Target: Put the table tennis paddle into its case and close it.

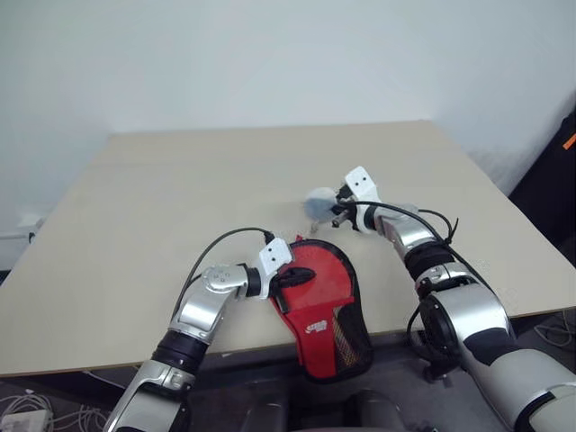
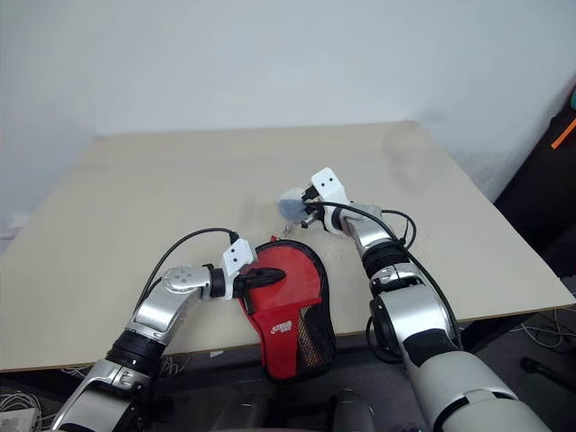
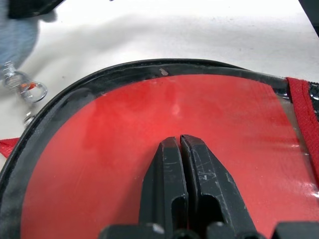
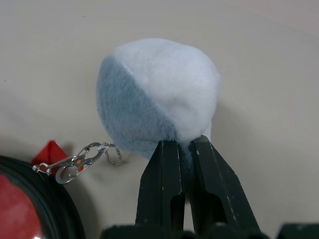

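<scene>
Beige table, red black-edged case

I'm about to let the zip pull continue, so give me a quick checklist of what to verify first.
1. Left claw shut, tips pressing on the red case: ok.
2. Right claw shut on the grey-blue plush charm: ok.
3. Charm's chain and metal clip lead to the case's black edge: ok.
4. Case lying flat on the table, handle end overhanging the near edge: ok.
5. Paddle fully inside: cannot tell.
6. Zip fully closed: cannot tell.
</scene>
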